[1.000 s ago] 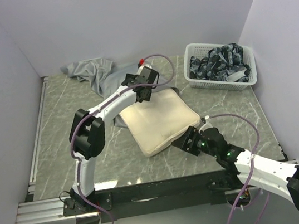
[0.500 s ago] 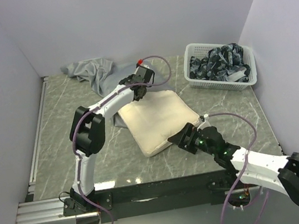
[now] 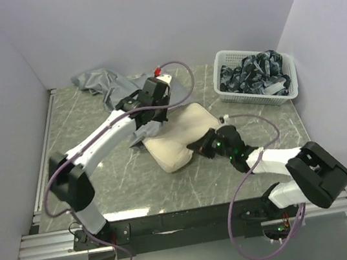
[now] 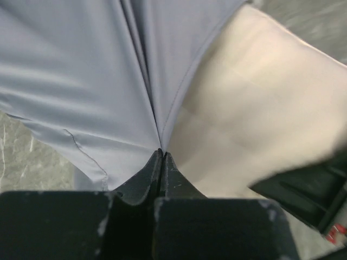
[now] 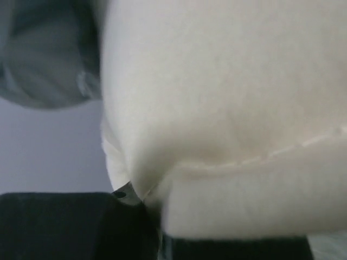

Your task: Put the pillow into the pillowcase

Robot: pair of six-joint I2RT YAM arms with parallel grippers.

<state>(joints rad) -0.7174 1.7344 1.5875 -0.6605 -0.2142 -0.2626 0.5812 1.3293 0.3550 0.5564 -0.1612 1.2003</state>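
Top external: pillow (image 3: 175, 144) is lying centre of table (image 3: 95, 174), far-left corner touching pillowcase (image 3: 111, 87); left gripper (image 4: 161, 158) is pinching its hem, prob. to lift the mouth; right gripper (image 3: 201, 145) is clamping pillow's near edge, prob. for feeding in.

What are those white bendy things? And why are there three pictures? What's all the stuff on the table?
Those are two robot arms bolted to a table. The big picture looks down from above. The other two come from little cameras on the arms' wrists, so everything looks very close. Each arm ends in a two-finger pincher called an end effector. The left end effector is pinched shut on the edge of the grey pillowcase. The right end effector seems to be squeezing the edge of the cream pillow. At the back right sits a white basket holding dark cloths.
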